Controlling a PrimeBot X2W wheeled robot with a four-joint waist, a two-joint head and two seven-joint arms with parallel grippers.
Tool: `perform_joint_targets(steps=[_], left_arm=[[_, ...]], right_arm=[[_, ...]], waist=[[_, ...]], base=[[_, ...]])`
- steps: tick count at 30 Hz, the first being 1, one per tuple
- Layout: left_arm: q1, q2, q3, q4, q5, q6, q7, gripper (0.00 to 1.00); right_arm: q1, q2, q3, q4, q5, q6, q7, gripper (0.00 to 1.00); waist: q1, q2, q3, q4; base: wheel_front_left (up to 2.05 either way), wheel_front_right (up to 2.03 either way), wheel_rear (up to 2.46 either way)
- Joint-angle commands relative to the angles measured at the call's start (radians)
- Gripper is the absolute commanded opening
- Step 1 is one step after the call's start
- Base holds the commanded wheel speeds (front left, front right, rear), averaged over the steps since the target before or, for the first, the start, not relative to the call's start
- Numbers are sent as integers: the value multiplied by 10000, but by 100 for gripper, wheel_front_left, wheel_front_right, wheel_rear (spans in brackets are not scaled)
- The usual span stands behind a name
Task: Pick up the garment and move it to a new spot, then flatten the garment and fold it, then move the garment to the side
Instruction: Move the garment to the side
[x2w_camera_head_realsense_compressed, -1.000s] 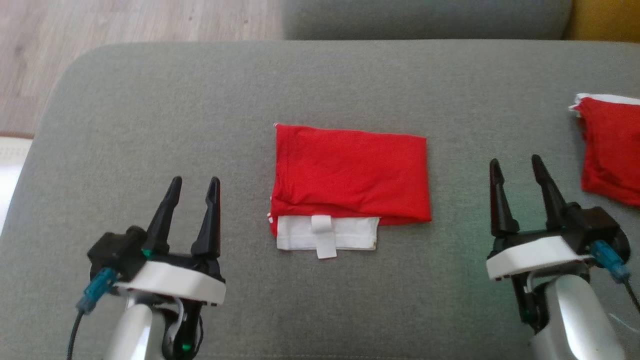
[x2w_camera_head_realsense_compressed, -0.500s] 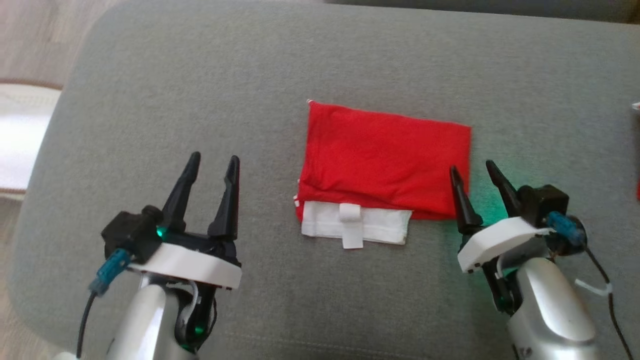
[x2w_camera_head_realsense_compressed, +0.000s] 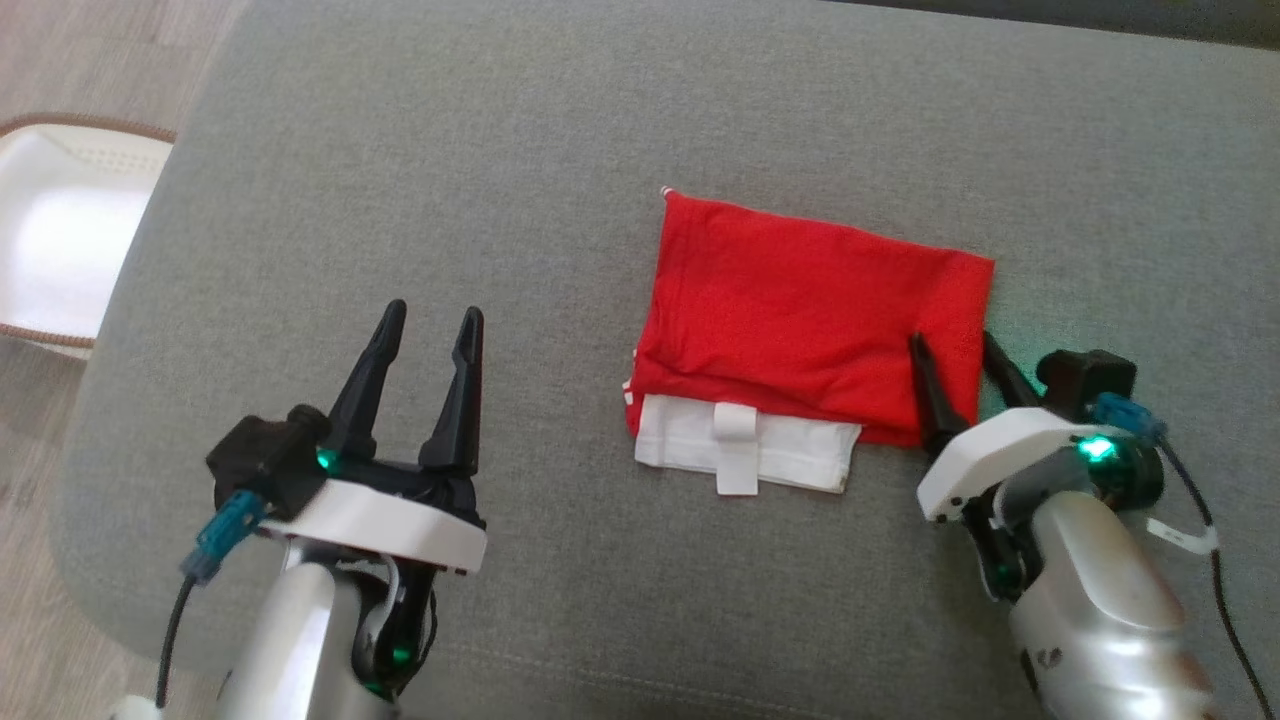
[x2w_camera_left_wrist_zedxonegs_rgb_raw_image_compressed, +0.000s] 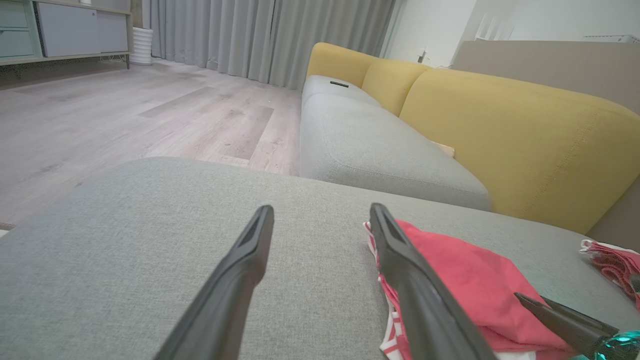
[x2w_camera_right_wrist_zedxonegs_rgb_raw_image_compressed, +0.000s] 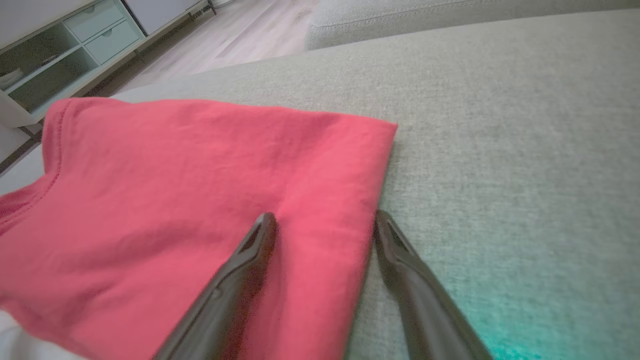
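Note:
The folded red garment (x2w_camera_head_realsense_compressed: 815, 310) lies flat on the grey cushion (x2w_camera_head_realsense_compressed: 560, 150), with a white band and tab (x2w_camera_head_realsense_compressed: 745, 452) showing along its near edge. My right gripper (x2w_camera_head_realsense_compressed: 950, 345) is open at the garment's right edge, one finger over the red cloth, the other just off it on the cushion; in the right wrist view the gripper (x2w_camera_right_wrist_zedxonegs_rgb_raw_image_compressed: 322, 217) straddles that edge of the garment (x2w_camera_right_wrist_zedxonegs_rgb_raw_image_compressed: 200, 190). My left gripper (x2w_camera_head_realsense_compressed: 430, 320) stands open to the left, apart from the garment. In the left wrist view this gripper (x2w_camera_left_wrist_zedxonegs_rgb_raw_image_compressed: 320, 212) has the garment (x2w_camera_left_wrist_zedxonegs_rgb_raw_image_compressed: 470, 280) at its right.
A white basket (x2w_camera_head_realsense_compressed: 60, 240) stands on the wooden floor off the cushion's left edge. In the left wrist view, a second red cloth (x2w_camera_left_wrist_zedxonegs_rgb_raw_image_compressed: 612, 260) lies at the far right, and a yellow-backed sofa (x2w_camera_left_wrist_zedxonegs_rgb_raw_image_compressed: 500, 130) runs behind the cushion.
The head camera has swung, shifting the whole picture right. My right gripper has moved left and down to the garment's right edge. The left gripper has kept its pose.

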Motion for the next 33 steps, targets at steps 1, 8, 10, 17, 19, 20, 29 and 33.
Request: perform_joint_targets(steps=[1, 8, 10, 17, 19, 20, 29, 33], left_arm=[[-318, 64, 226, -276, 13, -61, -55, 100], [-176, 64, 159, -217, 257, -61, -55, 100], [-101, 64, 191, -217, 297, -61, -55, 100], [-76, 64, -141, -265, 575, -61, -55, 100], [-193, 64, -333, -329, 566, -61, -55, 100], [-265, 64, -405, -359, 560, -61, -55, 100], [-1090, 64, -1038, -426, 639, -61, -55, 100], [-1365, 64, -1088, -460, 701, -61, -55, 100]], right_arm=[[-206, 58, 433, 25, -50, -9, -52, 85], [-653, 56, 913, 435, -1224, -9, -629, 0], [-798, 7, 1025, 419, -1769, -9, -770, 0], [-1371, -1067, 1815, -176, -2501, -9, -940, 0], [-1562, -1641, 2057, -496, -2439, -9, -885, 0], [-1655, -1940, 2166, -663, -2383, -9, -823, 0], [-2719, -4854, 2541, -1290, -1344, -9, -233, 0], [-3081, -5533, 2243, -1052, -1329, -9, -127, 0]], waist=[[0, -1, -55, -49], [0, -1, -420, -612], [0, -1, -529, -896], [0, -1, -710, -2113], [0, -1, -641, -2462], [0, -1, -594, -2636], [0, -1, 349, -3661], [0, -1, 805, -3679]], base=[[0, 0, 0], [0, 0, 0], [0, 0, 0], [0, 0, 0], [0, 0, 0], [0, 0, 0], [0, 0, 0], [0, 0, 0]])
